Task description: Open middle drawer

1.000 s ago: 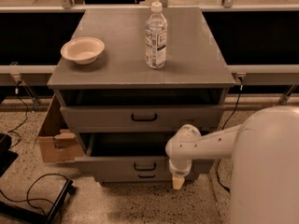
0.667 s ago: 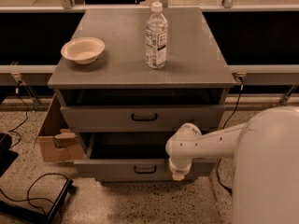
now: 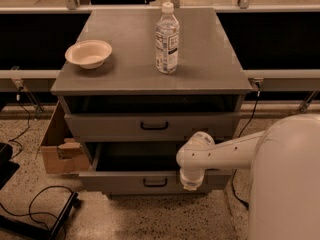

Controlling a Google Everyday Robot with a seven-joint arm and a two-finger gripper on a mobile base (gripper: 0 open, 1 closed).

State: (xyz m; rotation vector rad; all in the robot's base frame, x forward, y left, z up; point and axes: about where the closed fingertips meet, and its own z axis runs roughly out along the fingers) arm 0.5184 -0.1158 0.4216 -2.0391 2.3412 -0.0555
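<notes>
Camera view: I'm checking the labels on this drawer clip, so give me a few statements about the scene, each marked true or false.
1. The middle drawer stands open, further out than the upper drawer. True.
2. The tool is at the middle drawer's front, to the right of its black handle. True.
3. The water bottle lies on its side. False: it stands upright on the cabinet top.
4. The bowl sits inside the open drawer. False: it is on the cabinet top, left of the bottle.
5. A cardboard box is on the floor to the left of the cabinet. True.
</notes>
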